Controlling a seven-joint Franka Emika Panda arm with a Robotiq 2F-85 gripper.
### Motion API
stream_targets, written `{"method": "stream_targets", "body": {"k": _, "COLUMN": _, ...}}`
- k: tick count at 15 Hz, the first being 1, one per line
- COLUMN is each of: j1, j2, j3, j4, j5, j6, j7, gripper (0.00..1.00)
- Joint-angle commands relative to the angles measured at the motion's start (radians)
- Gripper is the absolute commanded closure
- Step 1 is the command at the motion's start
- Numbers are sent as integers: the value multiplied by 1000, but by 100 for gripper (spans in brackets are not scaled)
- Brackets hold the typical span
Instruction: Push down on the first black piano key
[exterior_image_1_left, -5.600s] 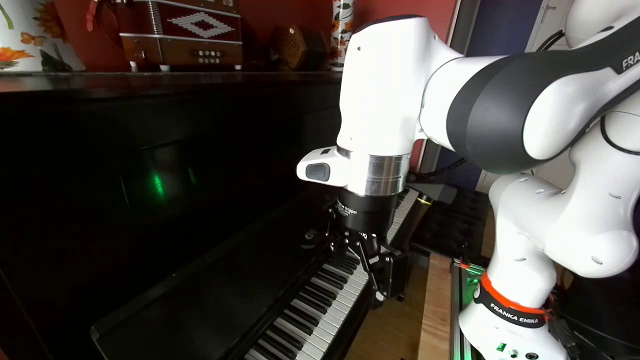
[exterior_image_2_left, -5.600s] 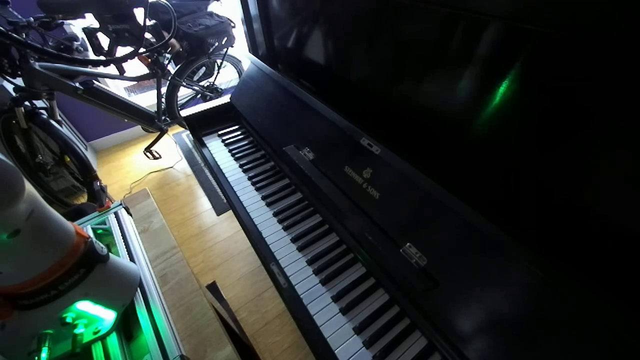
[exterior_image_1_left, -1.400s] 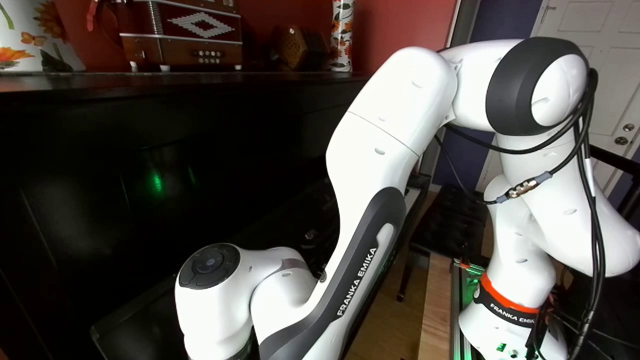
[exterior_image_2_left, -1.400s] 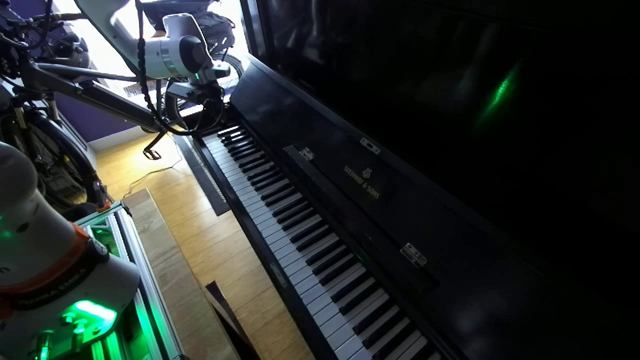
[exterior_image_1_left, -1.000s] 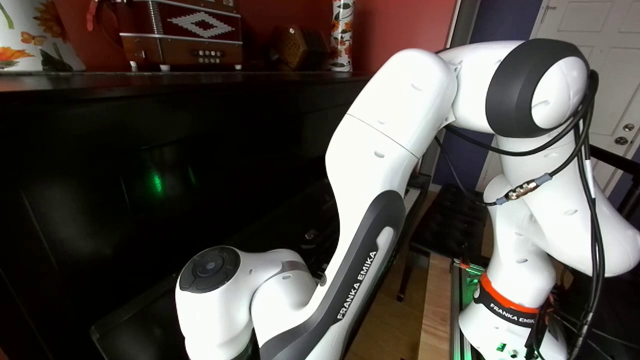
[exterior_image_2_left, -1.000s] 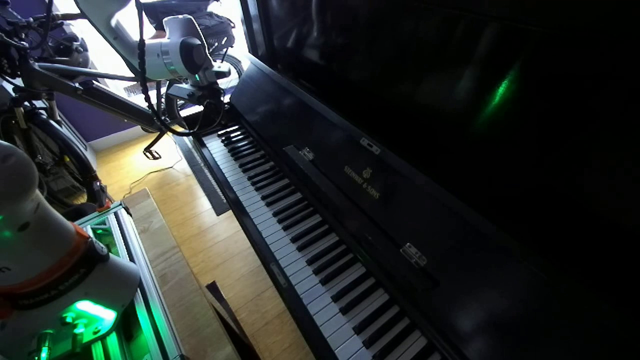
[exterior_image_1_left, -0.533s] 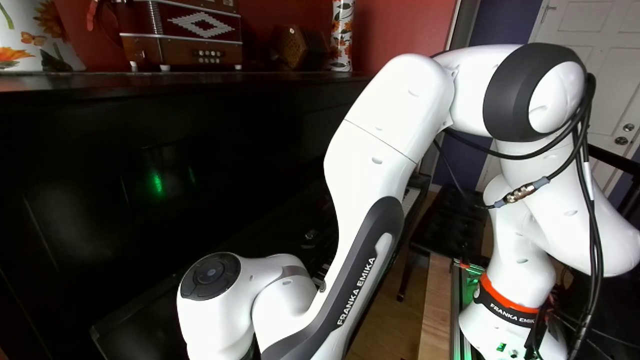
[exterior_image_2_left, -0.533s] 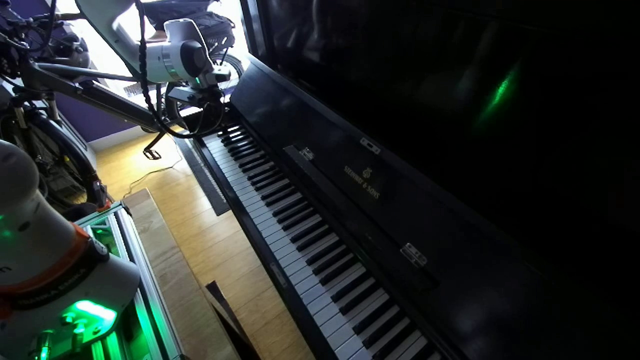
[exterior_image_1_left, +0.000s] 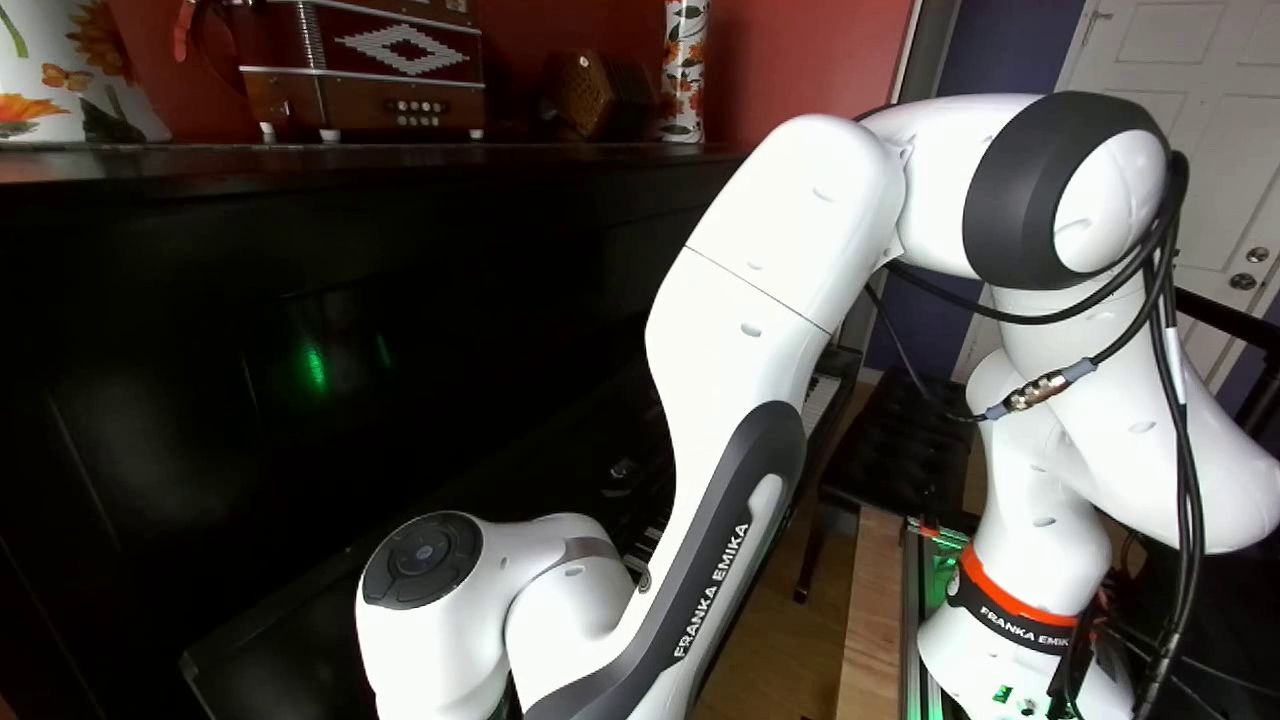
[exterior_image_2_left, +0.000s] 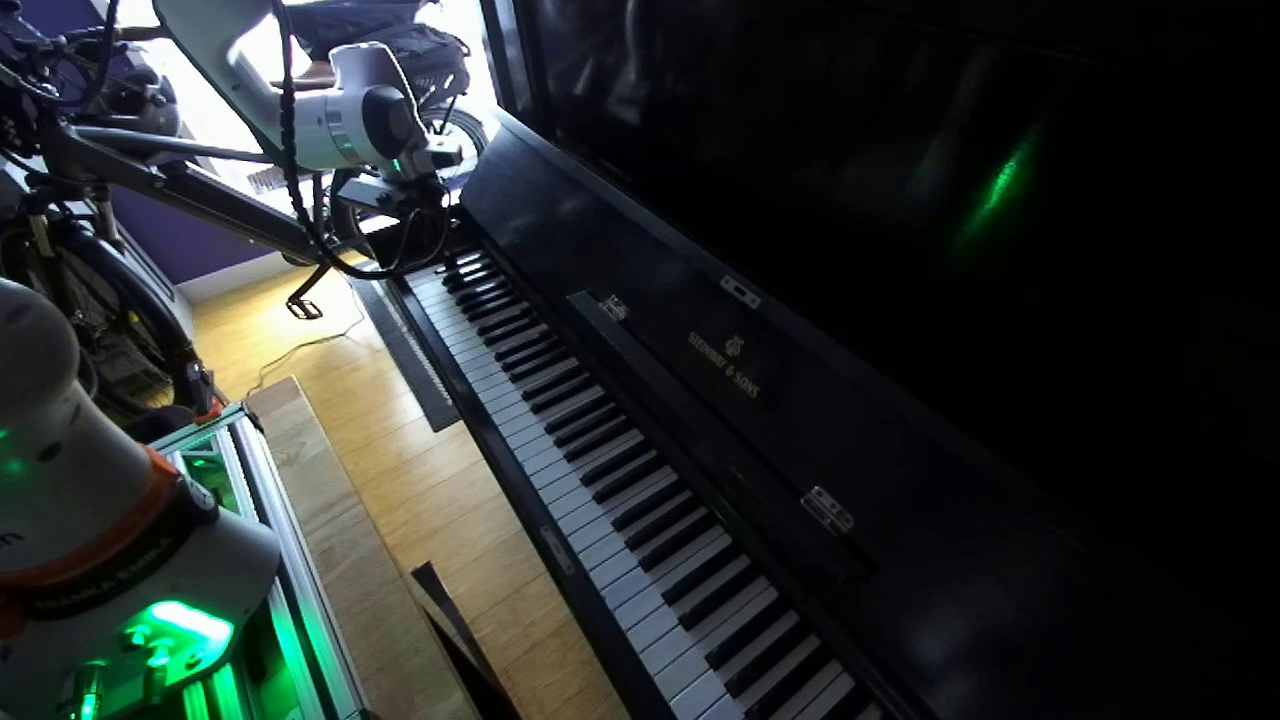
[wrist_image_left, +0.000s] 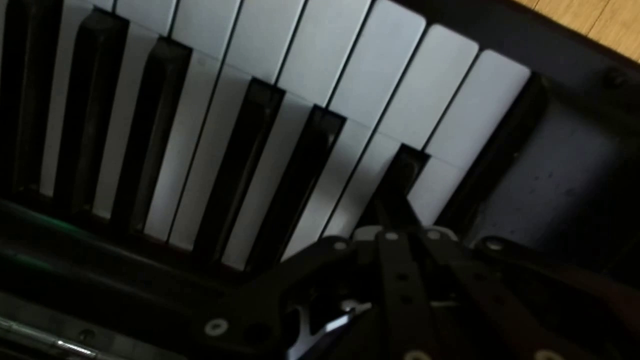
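Observation:
In the wrist view the first black piano key (wrist_image_left: 413, 159) lies near the right end of the keyboard, with one white key (wrist_image_left: 480, 110) to its right. My gripper (wrist_image_left: 393, 199) is shut with nothing between its fingers. Its dark tips overlap the back part of that black key, leaving the front end showing. Whether they touch or press it, I cannot tell. At the far end of the piano keys (exterior_image_2_left: 590, 500), an exterior view shows the gripper as a dark shape below the white wrist (exterior_image_2_left: 385, 125). The other exterior view's frame cuts the gripper off below the hand (exterior_image_1_left: 435, 630).
The upright fallboard (exterior_image_2_left: 720, 365) rises behind the keys. Beside the last white key sits the piano's end block (wrist_image_left: 550, 165). A bicycle (exterior_image_2_left: 200, 190) stands past that end. A cable (exterior_image_2_left: 300, 190) hangs from the arm. A black bench (exterior_image_1_left: 890, 450) stands near the robot base.
Several seconds ago the arm stood elsewhere along the keyboard; it has since swung to this end. Over the last second the arm and hand have sunk slightly.

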Motion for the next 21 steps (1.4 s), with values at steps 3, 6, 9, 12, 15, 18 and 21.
{"method": "stream_targets", "body": {"k": 3, "j1": 24, "j2": -13, "j3": -30, "j4": 2, "j5": 1, "j6": 9, "j7": 36, "gripper": 100}}
{"method": "stream_targets", "body": {"k": 6, "j1": 27, "j2": -62, "j3": -34, "j4": -11, "j5": -1, "j6": -7, "j7": 54, "gripper": 100}}
{"method": "stream_targets", "body": {"k": 9, "j1": 22, "j2": -136, "j3": -28, "j4": -42, "j5": 5, "j6": -10, "j7": 84, "gripper": 100}}
{"method": "stream_targets", "body": {"k": 12, "j1": -55, "j2": -232, "j3": 66, "j4": -96, "j5": 109, "j6": -50, "j7": -3, "gripper": 66}}
{"method": "stream_targets", "body": {"k": 15, "j1": -113, "j2": -343, "j3": 142, "j4": -167, "j5": 206, "j6": -74, "j7": -96, "gripper": 44}}
{"method": "stream_targets", "body": {"k": 18, "j1": -173, "j2": -463, "j3": 220, "j4": -234, "j5": 311, "j6": -115, "j7": -242, "gripper": 20}}
{"method": "stream_targets", "body": {"k": 21, "j1": -213, "j2": -587, "j3": 275, "j4": -282, "j5": 407, "j6": -204, "j7": -377, "gripper": 1}}
